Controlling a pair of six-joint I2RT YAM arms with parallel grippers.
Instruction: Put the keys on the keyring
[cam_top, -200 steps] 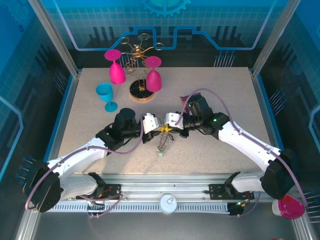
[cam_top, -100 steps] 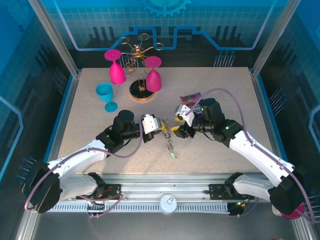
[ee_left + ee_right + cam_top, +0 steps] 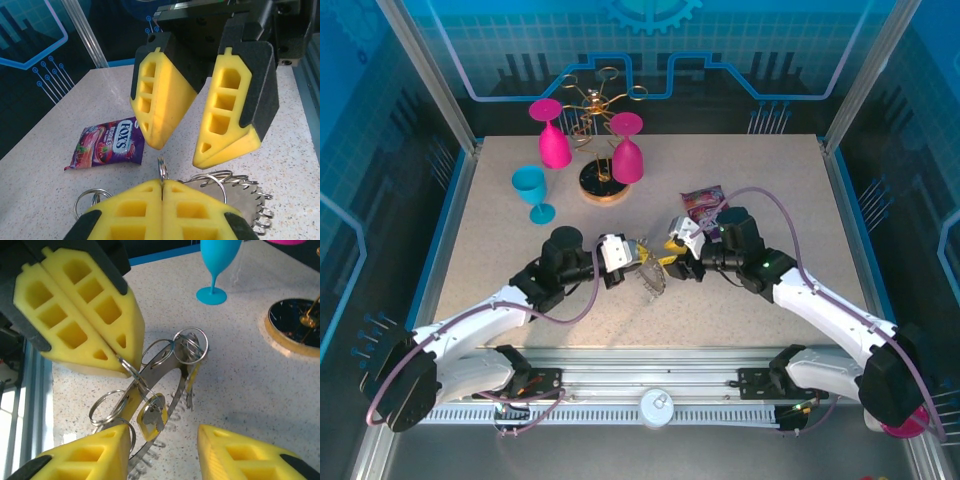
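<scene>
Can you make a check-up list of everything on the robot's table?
Surface: speckled beige table, no spills seen.
Job's things: keyring held by left gripper; yellow-tagged key dangling among its loops.
Clutter: candy packet, blue goblet, two pink goblets by gold rack.
Grippers: left jaws shut on a keyring loop; right gripper open, facing it.
Cables: purple cables looping along both arms.
Surroundings: blue walls, metal frame.

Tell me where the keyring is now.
In the top view the keyring is near the table's middle, pinched by a rim loop in the shut left tool, with the open right tool just right of it.
</scene>
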